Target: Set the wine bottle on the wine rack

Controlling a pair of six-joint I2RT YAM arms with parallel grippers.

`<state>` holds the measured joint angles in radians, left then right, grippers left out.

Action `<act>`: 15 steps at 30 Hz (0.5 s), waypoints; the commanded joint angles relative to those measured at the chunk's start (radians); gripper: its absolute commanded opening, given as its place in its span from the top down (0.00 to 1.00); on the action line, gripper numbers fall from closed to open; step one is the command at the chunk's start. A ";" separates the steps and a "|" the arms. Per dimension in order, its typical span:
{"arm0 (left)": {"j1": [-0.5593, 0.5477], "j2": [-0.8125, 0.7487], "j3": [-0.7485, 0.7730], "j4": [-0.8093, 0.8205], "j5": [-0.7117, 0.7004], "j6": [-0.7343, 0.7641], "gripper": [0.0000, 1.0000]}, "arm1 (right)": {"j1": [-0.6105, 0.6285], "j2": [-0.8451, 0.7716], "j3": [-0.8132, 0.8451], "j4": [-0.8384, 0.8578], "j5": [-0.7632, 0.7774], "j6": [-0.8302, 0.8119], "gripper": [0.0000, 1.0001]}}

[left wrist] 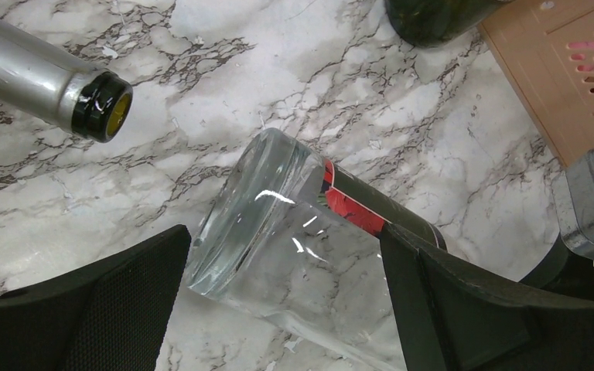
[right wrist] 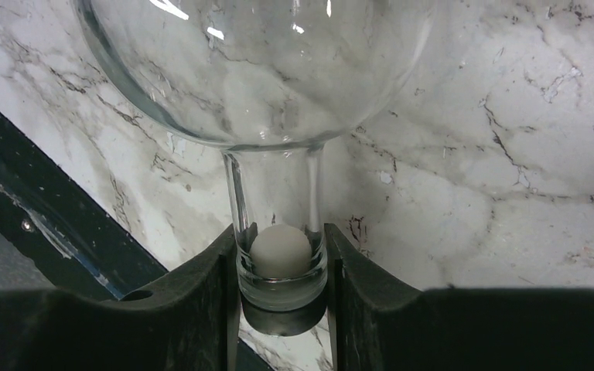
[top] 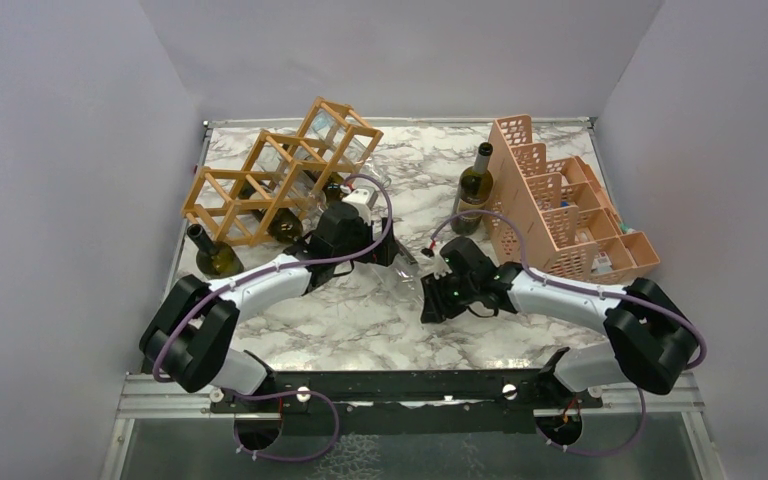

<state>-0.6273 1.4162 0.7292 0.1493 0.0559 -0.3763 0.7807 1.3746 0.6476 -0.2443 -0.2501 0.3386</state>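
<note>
The right claw [right wrist: 281, 232] is clamped on the neck of the clear wine bottle [right wrist: 263, 77], seemingly to steady it level while the left claw [left wrist: 285, 236] gapes wide about its base at mid-frame, with the wine rack [top: 280, 175] standing near at upper left.

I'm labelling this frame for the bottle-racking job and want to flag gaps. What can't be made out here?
- Top view: the clear bottle almost vanishes against the marble table; both grippers cover its ends.
- Top view: the wine rack, free cells unclear behind its sticks.
- Left wrist: whether the open left gripper touches the bottle's base.
- Right wrist: the right gripper clamps the neck; the body is cut off by the top edge.
</note>
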 commanded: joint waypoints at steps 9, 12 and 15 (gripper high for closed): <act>0.004 0.049 -0.014 0.032 0.079 0.027 0.10 | 0.003 0.117 0.046 0.143 0.113 -0.052 0.53; 0.003 0.056 -0.019 0.027 0.079 0.029 0.11 | 0.003 0.147 0.061 0.164 0.111 -0.059 0.52; 0.005 0.055 -0.023 0.026 0.082 0.033 0.13 | 0.003 0.171 0.077 0.178 0.106 -0.063 0.52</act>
<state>-0.6209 1.4509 0.7288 0.1947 0.0864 -0.3565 0.7837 1.5047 0.6991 -0.1062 -0.1829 0.3012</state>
